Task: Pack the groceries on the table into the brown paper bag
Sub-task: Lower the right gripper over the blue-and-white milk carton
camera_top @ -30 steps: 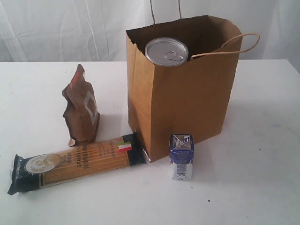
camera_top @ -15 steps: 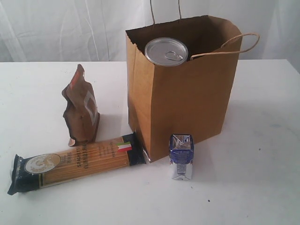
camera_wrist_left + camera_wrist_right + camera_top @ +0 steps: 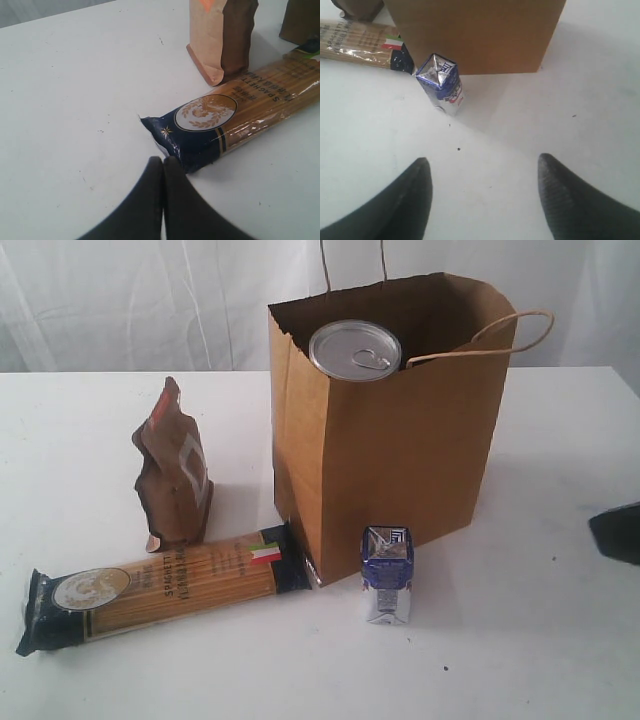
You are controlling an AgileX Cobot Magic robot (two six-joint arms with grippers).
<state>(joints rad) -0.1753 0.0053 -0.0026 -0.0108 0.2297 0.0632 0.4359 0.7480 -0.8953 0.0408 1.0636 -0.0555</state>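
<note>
three groceries sit on the white bench [image 3: 80,440]: spaghetti packet [image 3: 160,585] lying flat, brown pouch [image 3: 173,470] upright just behind it, small blue carton [image 3: 387,573] upright by the corner of the brown paper bag [image 3: 400,450]. silver can [image 3: 355,349] shows inside the bag's mouth. left pincer [image 3: 163,161] pressed together, empty, near the packet's dark end; right pincer [image 3: 483,164] spread wide, empty, facing the carton

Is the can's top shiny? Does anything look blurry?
Exterior view: the silver pull-tab can in the tall brown paper bag gleams with glare; a soft shadow lies on the white table beside it. Left wrist view: the dark left gripper is blurred, the long spaghetti packet sharp.
</note>
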